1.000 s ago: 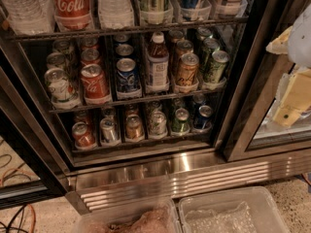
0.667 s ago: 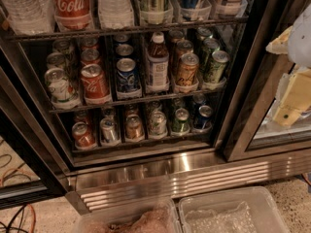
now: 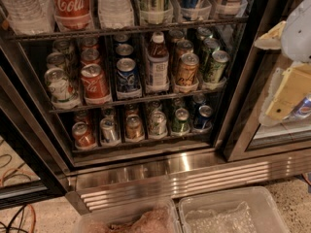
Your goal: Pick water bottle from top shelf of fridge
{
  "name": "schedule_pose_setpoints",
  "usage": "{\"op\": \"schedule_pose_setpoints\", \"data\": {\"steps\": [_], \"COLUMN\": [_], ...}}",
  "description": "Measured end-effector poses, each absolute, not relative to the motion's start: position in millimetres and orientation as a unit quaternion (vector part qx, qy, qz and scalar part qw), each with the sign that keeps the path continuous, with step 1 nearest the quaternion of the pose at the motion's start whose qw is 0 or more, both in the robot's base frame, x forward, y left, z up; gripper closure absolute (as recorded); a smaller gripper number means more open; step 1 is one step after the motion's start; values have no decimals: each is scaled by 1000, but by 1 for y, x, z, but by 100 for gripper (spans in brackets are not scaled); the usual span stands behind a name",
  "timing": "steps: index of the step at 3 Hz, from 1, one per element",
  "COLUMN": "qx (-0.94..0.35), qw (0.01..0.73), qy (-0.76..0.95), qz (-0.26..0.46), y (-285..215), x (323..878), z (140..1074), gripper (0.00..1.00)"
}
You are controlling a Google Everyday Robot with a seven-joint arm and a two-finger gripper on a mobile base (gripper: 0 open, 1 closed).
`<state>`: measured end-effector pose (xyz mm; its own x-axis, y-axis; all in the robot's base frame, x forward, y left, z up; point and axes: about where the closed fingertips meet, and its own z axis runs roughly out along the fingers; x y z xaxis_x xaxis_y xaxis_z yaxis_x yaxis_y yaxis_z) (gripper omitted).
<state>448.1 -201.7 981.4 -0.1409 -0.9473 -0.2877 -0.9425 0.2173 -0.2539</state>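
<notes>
The fridge (image 3: 194, 176) stands open in front of me, with its ribbed steel base panel low in the view. The top shelf (image 3: 146, 29) runs along the top edge of the view. A clear ribbed water bottle (image 3: 23, 8) stands at its far left, and a second clear bottle (image 3: 114, 5) stands right of the red Coca-Cola bottle (image 3: 73, 4). Only their lower halves show. My gripper (image 3: 266, 79), white with cream fingers (image 3: 287, 92), is at the right edge in front of the right door frame. It is open, empty and well apart from the bottles.
Two lower wire shelves hold several cans (image 3: 95, 81) and a small brown bottle (image 3: 157, 64). Cans and cups fill the right of the top shelf. Two clear plastic bins (image 3: 228, 212) sit on the floor below the fridge. Cables (image 3: 14, 178) lie at the lower left.
</notes>
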Motion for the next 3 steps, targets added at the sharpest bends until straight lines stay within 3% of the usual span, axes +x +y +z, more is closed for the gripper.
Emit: {"op": "schedule_pose_setpoints", "data": {"steps": [3], "qx": [-673], "qw": [254], "qy": [688], "qz": [96], "y": [-150], "x": [483], "z": [980], "gripper": [0]}}
